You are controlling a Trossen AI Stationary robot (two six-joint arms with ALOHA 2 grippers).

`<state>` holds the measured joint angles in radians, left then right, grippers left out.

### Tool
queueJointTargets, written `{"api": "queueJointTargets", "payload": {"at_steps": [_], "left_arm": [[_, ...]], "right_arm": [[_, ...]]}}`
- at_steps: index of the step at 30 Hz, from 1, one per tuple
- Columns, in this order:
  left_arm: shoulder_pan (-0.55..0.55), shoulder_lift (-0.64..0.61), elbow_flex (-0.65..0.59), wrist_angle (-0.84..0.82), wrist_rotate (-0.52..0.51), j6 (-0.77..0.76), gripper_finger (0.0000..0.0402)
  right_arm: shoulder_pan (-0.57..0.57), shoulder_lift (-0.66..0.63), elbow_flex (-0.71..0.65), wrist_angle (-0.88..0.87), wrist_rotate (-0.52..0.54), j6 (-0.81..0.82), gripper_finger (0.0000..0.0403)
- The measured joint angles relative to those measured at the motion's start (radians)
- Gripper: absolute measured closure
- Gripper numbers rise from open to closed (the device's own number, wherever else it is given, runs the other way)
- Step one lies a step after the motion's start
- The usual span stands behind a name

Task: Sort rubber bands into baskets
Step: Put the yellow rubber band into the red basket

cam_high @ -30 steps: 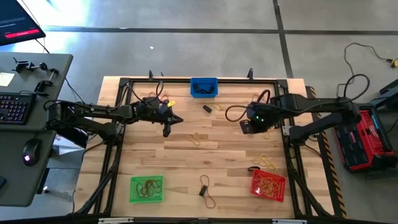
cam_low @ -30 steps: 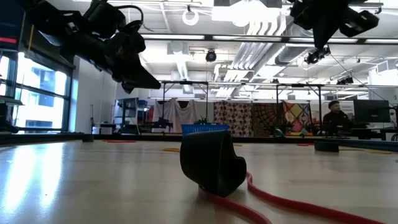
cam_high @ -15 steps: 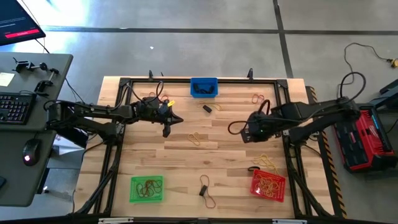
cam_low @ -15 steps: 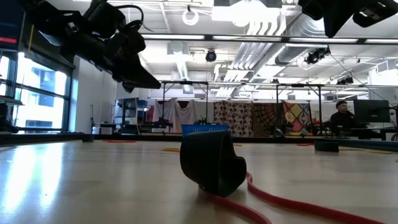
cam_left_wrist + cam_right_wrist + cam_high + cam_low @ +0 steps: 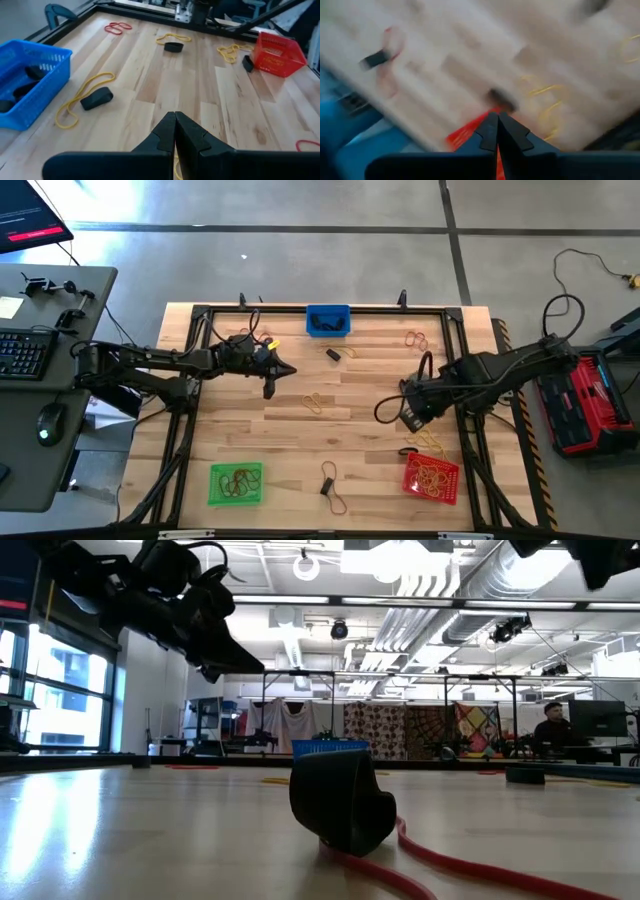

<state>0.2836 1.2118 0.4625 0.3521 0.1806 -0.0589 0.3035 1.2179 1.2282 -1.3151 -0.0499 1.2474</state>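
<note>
Right gripper (image 5: 408, 420), jaws shut and empty, has swung toward the red basket (image 5: 431, 477); left gripper (image 5: 268, 390) waits shut; several rubber bands (image 5: 318, 402) remain unsorted on the worktop (image 5: 360, 450).

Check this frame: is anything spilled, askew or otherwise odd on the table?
Nothing looks damaged. Unsorted rubber bands lie loose across the table, and yellow ones trail just outside the red basket, which sits askew to the table edge. The blue basket and green basket stand square.
</note>
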Motion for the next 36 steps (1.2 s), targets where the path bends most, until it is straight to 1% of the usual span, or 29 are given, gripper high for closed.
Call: {"api": "queueJointTargets", "payload": {"at_steps": [3, 5, 7, 10, 13, 17, 20, 25, 29, 32, 36], "left_arm": [[0.000, 0.000, 0.000, -0.002, -0.021, -0.018, 0.0401], [0.000, 0.000, 0.000, -0.001, -0.038, -0.018, 0.0401], [0.000, 0.000, 0.000, -0.002, -0.051, -0.018, 0.0401], [0.000, 0.000, 0.000, -0.002, -0.060, -0.018, 0.0401], [0.000, 0.000, 0.000, -0.003, -0.060, -0.018, 0.0401], [0.000, 0.000, 0.000, -0.003, -0.039, -0.017, 0.0401], [0.000, 0.000, 0.000, -0.003, -0.024, -0.017, 0.0401], [0.000, 0.000, 0.000, -0.004, -0.009, -0.016, 0.0401], [0.000, 0.000, 0.000, -0.004, -0.010, -0.015, 0.0401], [0.000, 0.000, 0.000, -0.009, -0.010, -0.016, 0.0401], [0.000, 0.000, 0.000, -0.015, -0.010, -0.016, 0.0401]], "right_arm": [[-0.045, 0.000, 0.000, -0.136, 0.074, -0.031, 0.0403], [-0.106, 0.000, 0.000, -0.217, 0.090, -0.085, 0.0402], [-0.182, -0.003, -0.004, -0.241, 0.109, -0.162, 0.0402], [-0.312, -0.022, -0.061, -0.168, 0.102, -0.320, 0.0402], [-0.436, -0.029, -0.162, -0.062, 0.067, -0.474, 0.0402], [-0.576, -0.028, -0.314, 0.082, 0.028, -0.607, 0.0397], [-0.661, -0.028, -0.413, 0.162, 0.011, -0.667, 0.0370], [-0.778, -0.026, -0.539, 0.246, 0.017, -0.723, 0.0292], [-0.854, -0.026, -0.615, 0.299, 0.059, -0.743, 0.0246], [-0.896, -0.026, -0.634, 0.347, 0.065, -0.732, 0.0232], [-0.927, -0.026, -0.637, 0.372, 0.066, -0.726, 0.0236]]}}
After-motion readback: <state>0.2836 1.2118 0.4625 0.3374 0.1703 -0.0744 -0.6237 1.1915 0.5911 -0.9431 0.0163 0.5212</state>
